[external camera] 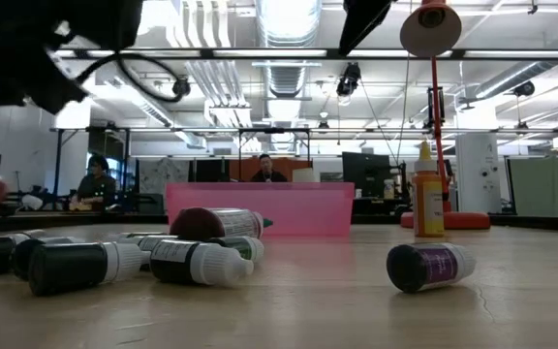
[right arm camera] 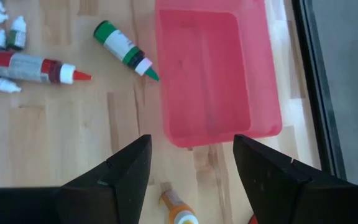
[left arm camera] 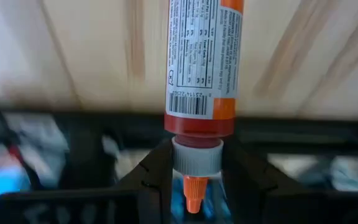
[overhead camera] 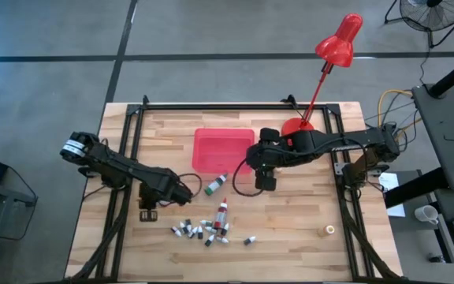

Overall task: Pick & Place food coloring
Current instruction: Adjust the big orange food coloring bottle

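Gripping an orange tube [left arm camera: 202, 59] at its white collar, left tool [left arm camera: 194, 177], barcode label, orange tip.

Grey floor [overhead camera: 46, 31] (dark-striped), ceiling ducts [external camera: 284, 39], people at desks [external camera: 95, 179].

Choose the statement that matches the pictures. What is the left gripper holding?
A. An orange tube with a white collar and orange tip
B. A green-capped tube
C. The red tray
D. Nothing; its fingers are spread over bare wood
A: in the left wrist view the left gripper is closed around the neck of the orange tube, whose white collar and orange tip sit between the dark fingers, while the green-capped tube lies on the table.
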Controlling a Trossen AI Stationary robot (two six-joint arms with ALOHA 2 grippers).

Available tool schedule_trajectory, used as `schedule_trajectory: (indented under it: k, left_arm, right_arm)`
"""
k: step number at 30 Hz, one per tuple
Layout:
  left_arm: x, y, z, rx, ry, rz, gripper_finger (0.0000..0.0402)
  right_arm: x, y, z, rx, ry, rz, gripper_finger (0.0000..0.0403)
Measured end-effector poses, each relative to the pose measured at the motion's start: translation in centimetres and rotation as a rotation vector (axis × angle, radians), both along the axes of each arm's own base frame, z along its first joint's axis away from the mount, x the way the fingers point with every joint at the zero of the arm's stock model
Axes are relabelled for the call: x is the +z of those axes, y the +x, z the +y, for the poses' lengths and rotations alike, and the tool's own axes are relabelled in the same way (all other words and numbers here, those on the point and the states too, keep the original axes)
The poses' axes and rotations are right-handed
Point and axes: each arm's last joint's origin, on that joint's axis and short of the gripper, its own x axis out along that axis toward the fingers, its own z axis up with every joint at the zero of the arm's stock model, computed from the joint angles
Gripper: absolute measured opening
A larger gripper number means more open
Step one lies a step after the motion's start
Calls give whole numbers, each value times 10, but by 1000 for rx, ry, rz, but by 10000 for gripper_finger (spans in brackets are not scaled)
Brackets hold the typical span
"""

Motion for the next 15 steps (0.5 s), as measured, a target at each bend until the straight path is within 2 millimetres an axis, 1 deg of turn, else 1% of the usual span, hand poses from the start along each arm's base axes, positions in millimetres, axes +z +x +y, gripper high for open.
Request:
schedule_trajectory:
  k: [3,6,11,15]
  left_arm:
    - [-6,-5,0,106,-23,103,85]
    - [-14,-9,-3,217,-107,192,85]
    - [-34,-17,-6,313,-246,364,85]
    - [-51,-24,-7,373,-320,494,85]
  right_arm:
    - [0,1,-8,-34,6,-4,219]
    - [0,1,-13,-61,14,-7,219]
    - [0,1,-20,-87,17,-2,219]
    - [-1,-2,-24,-112,21,20,219]
